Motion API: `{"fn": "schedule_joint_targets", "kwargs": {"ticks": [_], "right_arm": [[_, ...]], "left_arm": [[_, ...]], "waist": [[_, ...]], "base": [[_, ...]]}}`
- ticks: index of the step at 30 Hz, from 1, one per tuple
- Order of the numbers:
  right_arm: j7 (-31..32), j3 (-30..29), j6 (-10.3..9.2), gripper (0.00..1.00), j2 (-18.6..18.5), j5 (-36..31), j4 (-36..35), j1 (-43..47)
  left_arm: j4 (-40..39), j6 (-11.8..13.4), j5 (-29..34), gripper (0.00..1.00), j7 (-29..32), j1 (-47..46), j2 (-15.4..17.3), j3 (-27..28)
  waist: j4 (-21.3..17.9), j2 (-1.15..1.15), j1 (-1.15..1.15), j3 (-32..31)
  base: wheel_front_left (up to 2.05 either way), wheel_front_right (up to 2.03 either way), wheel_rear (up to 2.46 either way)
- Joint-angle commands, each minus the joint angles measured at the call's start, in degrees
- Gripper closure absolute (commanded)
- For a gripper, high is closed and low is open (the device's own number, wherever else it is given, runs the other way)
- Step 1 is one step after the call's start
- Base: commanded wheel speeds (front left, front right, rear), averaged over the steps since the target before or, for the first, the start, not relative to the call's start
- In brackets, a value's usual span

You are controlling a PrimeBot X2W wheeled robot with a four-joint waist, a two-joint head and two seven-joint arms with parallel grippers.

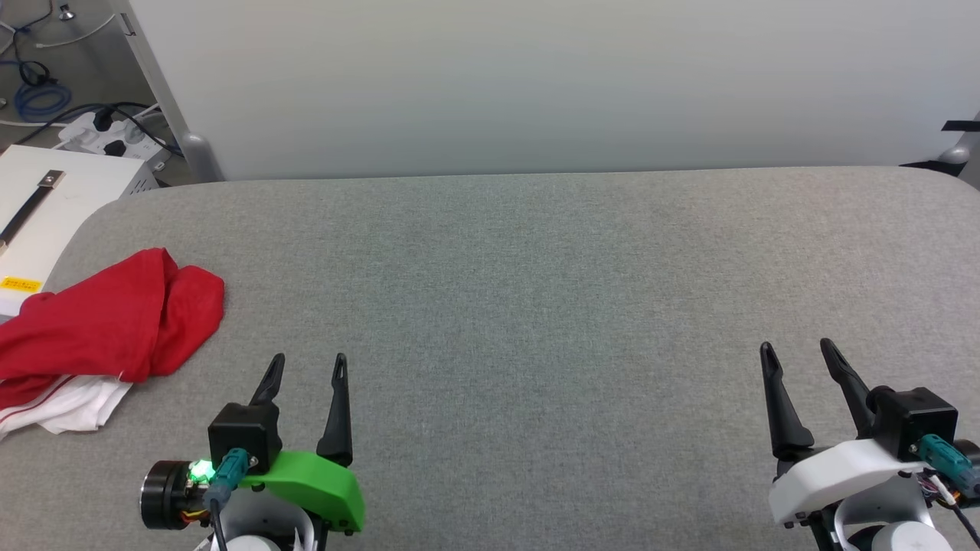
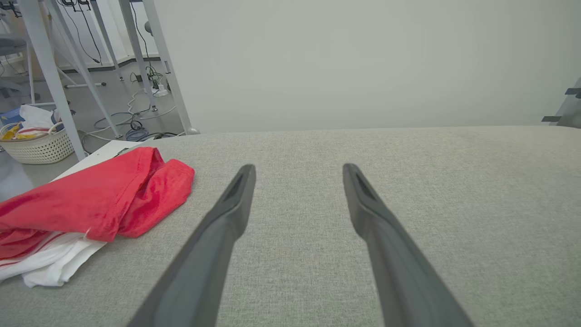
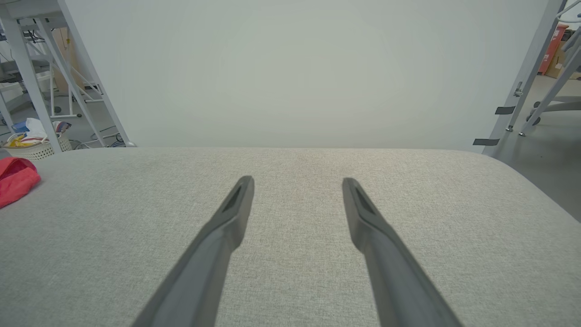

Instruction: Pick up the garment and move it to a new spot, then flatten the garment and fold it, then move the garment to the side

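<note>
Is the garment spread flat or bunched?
Bunched: the garment lies crumpled, red folds over white fabric, left on the table.

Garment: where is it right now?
In the head view the garment lies crumpled at the far left edge of the grey table, just ahead and left of the open left gripper, next to a white box.

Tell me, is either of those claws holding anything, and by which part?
Nothing is held. The left gripper and right gripper both stand open and empty; the garment lies crumpled, apart from both.
</note>
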Motion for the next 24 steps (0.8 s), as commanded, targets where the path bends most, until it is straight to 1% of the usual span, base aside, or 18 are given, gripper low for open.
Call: {"fn": "schedule_joint_targets", "kwargs": {"ticks": [1,13,20,24], "right_arm": [[-0.7,-0.2,-0.02,0.00,0.0,1.0,0.0,0.4],[-1.4,-0.5,-0.02,0.00,0.0,1.3,-0.6,1.0],[-1.4,0.8,-0.03,0.00,0.0,0.9,-1.7,1.1],[-1.4,2.1,-0.03,0.00,0.0,0.6,-2.3,1.0]], "left_arm": [[0.2,-0.4,-0.8,0.00,-0.6,-1.3,-0.1,-0.2],[1.7,-1.1,-2.0,0.00,-2.0,-1.9,-0.1,-0.4],[2.5,-1.5,-2.5,0.00,-2.9,-2.1,-0.1,0.2],[2.9,-1.7,-2.8,0.00,-3.3,-2.4,-0.1,0.8]], "waist": [[0.0,0.00,0.00,0.0],[0.7,0.00,0.00,-0.3],[2.6,0.00,0.00,-0.5],[4.5,0.00,0.00,-0.5]], "base": [[0.00,0.00,0.00],[0.00,0.00,0.00],[0.00,0.00,0.00],[0.00,0.00,0.00]]}}
